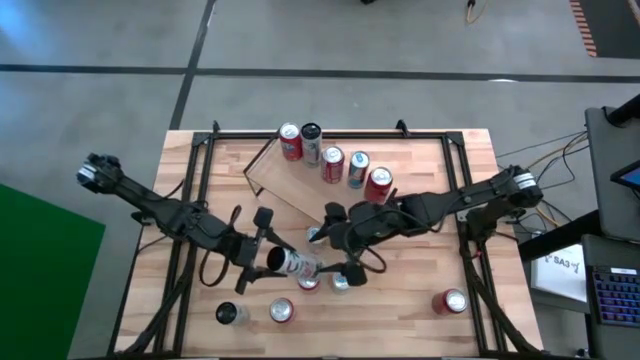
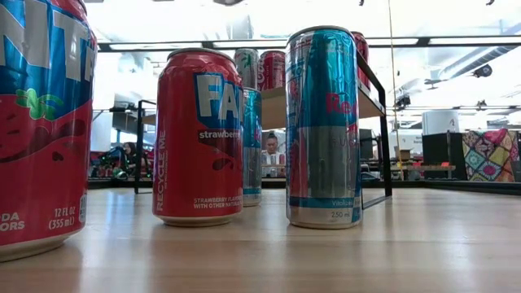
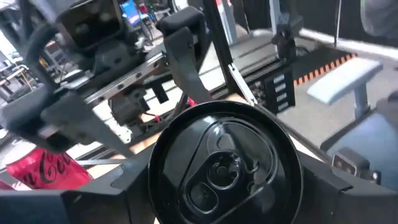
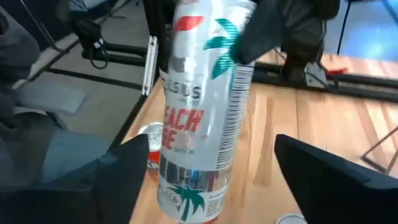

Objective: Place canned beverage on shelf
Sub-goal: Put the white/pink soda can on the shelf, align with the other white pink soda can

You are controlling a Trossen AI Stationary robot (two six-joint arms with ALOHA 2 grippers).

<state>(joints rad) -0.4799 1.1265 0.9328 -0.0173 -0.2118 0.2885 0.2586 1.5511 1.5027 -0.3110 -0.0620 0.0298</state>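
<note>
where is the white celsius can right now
In the high view the white can lies sideways above the table's front middle, held by the left gripper, with the open right gripper just beside it.

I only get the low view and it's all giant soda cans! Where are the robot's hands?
Observer: Over the middle of the table, close together. The left hand grips a white can that is turned sideways.
Operator: What's the right hand doing?
Observer: The right hand is open. It has one finger on each side of that same can and isn't squeezing it.
Operator: How many cans are on the shelf?
Observer: From above, five cans stand in a row along the shelf.
</note>
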